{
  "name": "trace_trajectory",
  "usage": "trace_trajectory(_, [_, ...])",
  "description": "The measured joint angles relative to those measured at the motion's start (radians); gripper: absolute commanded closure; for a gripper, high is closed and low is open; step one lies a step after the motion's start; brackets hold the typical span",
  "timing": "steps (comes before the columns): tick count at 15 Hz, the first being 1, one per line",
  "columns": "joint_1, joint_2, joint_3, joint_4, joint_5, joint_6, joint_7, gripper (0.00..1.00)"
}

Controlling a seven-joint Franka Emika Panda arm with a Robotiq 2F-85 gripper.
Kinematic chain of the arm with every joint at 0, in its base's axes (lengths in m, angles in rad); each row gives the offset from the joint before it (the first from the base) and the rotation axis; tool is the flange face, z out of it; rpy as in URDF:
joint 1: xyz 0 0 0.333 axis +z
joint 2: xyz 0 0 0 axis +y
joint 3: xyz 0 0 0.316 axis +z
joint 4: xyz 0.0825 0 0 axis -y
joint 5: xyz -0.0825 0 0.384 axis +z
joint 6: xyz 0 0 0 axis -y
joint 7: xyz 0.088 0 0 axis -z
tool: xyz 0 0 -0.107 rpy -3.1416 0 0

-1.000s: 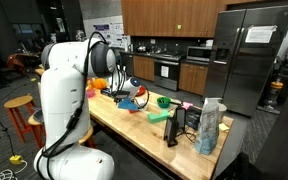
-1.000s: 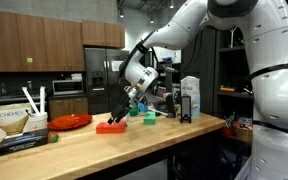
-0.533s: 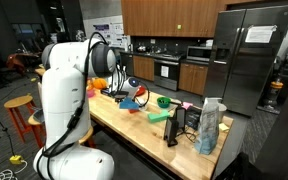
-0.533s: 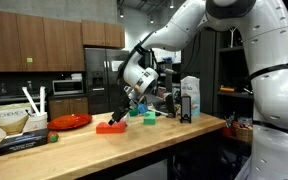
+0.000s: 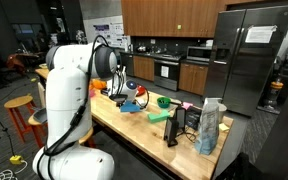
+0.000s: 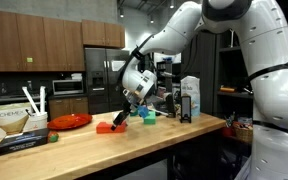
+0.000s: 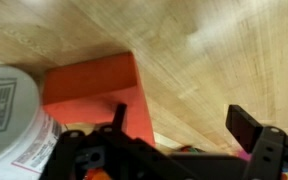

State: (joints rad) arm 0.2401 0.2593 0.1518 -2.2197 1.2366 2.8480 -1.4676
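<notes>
In the wrist view my gripper stands open, with bare wooden counter between its fingers. An orange-red flat block lies on the counter, and my left finger is over its right edge. A white labelled container stands just left of the block. In an exterior view the gripper hangs low over the same red block. The arm reaches down over the middle of the counter in the other exterior view, with the gripper there.
A red dish, a carton with utensils and a dark flat box sit to the left of the block in an exterior view. Green and teal items and a tall box stand behind. A bag, a black object and a green bowl share the counter.
The gripper has dipped slightly lower and closer to the red block. Nothing on the counter has moved.
</notes>
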Motion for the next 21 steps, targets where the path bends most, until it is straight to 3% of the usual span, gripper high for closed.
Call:
trace_trajectory(2, [0.014, -0.001, -0.011, -0.011, -0.098, 0.021, 0.065, 0.00])
trace_trajectory(6, [0.062, -0.022, -0.075, -0.069, -0.422, 0.080, 0.317, 0.00])
trace_trajectory(11, [0.184, -0.078, -0.301, -0.161, -0.874, 0.061, 0.661, 0.00])
trace_trajectory(13, [0.235, -0.095, -0.403, -0.178, -1.059, 0.020, 0.797, 0.00])
trace_trajectory(16, [0.278, -0.113, -0.503, -0.174, -1.306, -0.083, 0.993, 0.00])
trace_trajectory(18, [0.199, -0.129, -0.443, -0.164, -1.465, -0.177, 1.126, 0.00])
trace_trajectory(21, [0.077, -0.153, -0.325, -0.148, -1.566, -0.350, 1.228, 0.00])
